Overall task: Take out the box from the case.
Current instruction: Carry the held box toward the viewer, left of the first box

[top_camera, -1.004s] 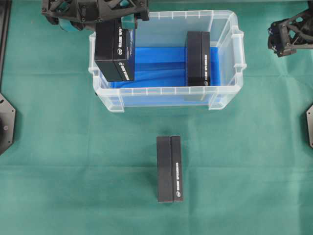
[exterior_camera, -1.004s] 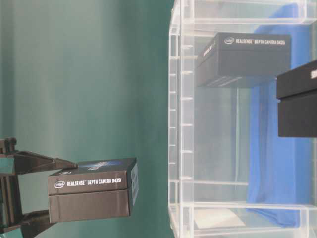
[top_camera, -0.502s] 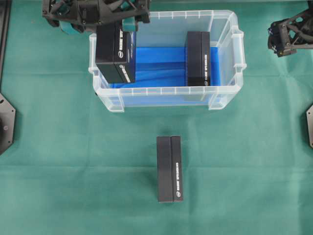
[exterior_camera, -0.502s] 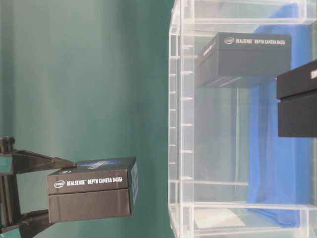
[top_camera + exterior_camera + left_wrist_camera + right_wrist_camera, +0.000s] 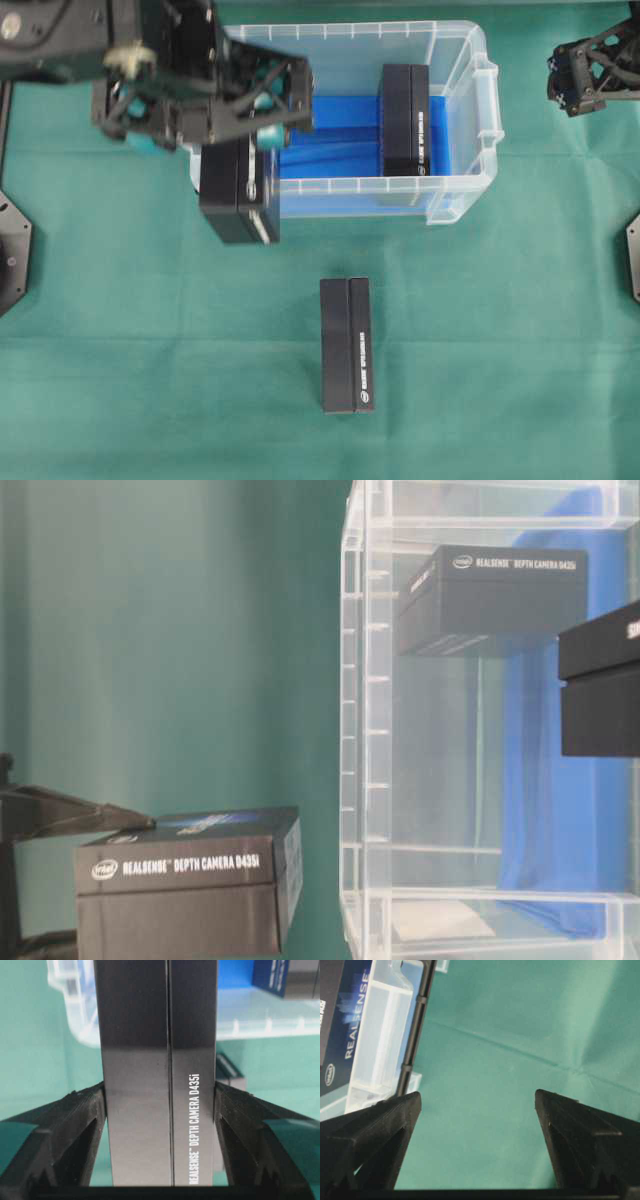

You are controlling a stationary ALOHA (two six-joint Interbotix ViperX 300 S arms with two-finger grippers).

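My left gripper [image 5: 238, 148] is shut on a black RealSense box [image 5: 236, 200] and holds it in the air over the front left corner of the case [image 5: 470, 190], mostly outside the rim. In the left wrist view both fingers [image 5: 85, 1110] press the sides of the box [image 5: 150, 1060]. From table level the held box [image 5: 185, 890] hangs left of the case wall [image 5: 360, 730]. A second black box [image 5: 405, 120] stands inside the case on the blue lining. My right gripper [image 5: 578, 78] hovers open beyond the case's right end, nothing between its fingers [image 5: 560, 1120].
A third black box [image 5: 346, 345] lies on the green cloth in front of the case, in the middle. Black mounts sit at the left edge [image 5: 12, 250] and the right edge [image 5: 632, 255]. The case's clear rim [image 5: 380, 1035] shows to the left of the right gripper.
My left gripper has carried its box from above the case's left end forward over the front rim, and its height is about the same. The right arm has not moved.
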